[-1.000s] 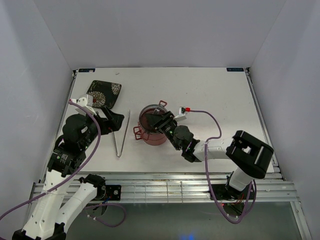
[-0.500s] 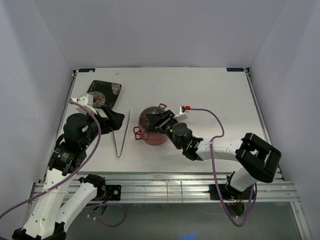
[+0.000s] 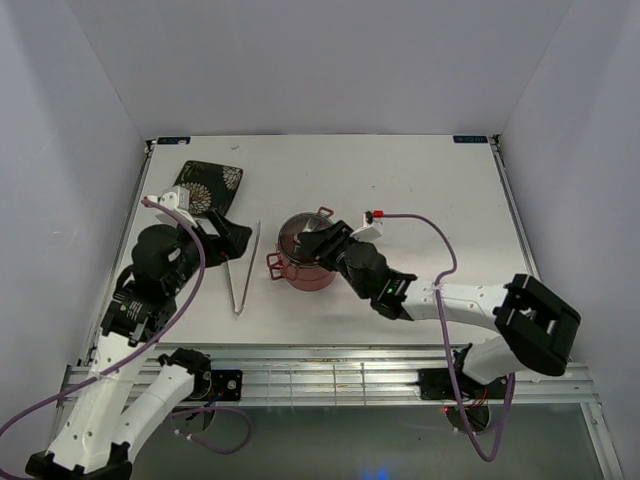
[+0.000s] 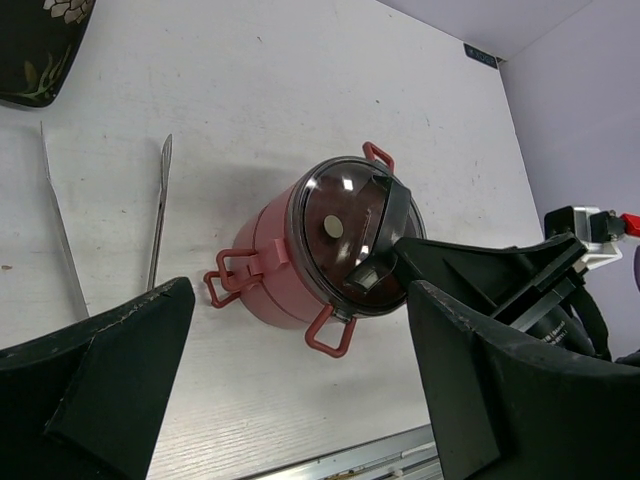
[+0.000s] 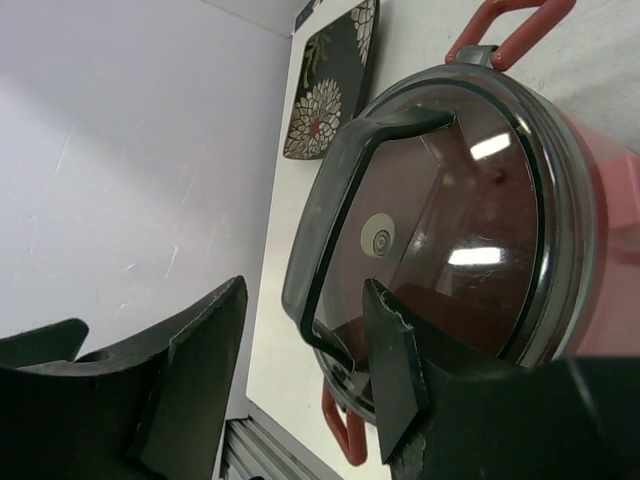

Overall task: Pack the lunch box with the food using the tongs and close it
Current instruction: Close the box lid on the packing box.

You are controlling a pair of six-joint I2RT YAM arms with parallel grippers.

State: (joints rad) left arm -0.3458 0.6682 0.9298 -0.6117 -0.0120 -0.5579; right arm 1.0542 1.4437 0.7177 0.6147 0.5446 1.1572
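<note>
At the far left of the worktop (image 3: 420, 180) I see the dark flowered plate (image 3: 208, 187), lying flat close to the back corner. Just in front of it hangs my left hand (image 3: 232, 240), released, its fingers spread as wide as they go and holding nothing; from its wrist camera I see both fingers at the bottom corners of the view, with the worktop and the lunch box between them.

Just right of that hand, the tongs (image 3: 248, 268) lie flat on the worktop. Their joined end points toward the near edge and the two slim arms open away from me in a narrow V. Nothing touches them.

Near the tongs, to their right and about mid-worktop, stands the lunch box (image 3: 300, 268). Its two red bowls are stacked, the red side handles (image 4: 225, 280) stick out, and the dark lid (image 4: 335, 235) with a grey rim sits on top. A black bail handle (image 4: 395, 222) arches over the lid.

The right hand (image 3: 318, 240) is down on the lid from the right side. Its fingers are partly apart and straddle the black handle, with a gap on either side of the bar, so I read it as unclenched.
</note>
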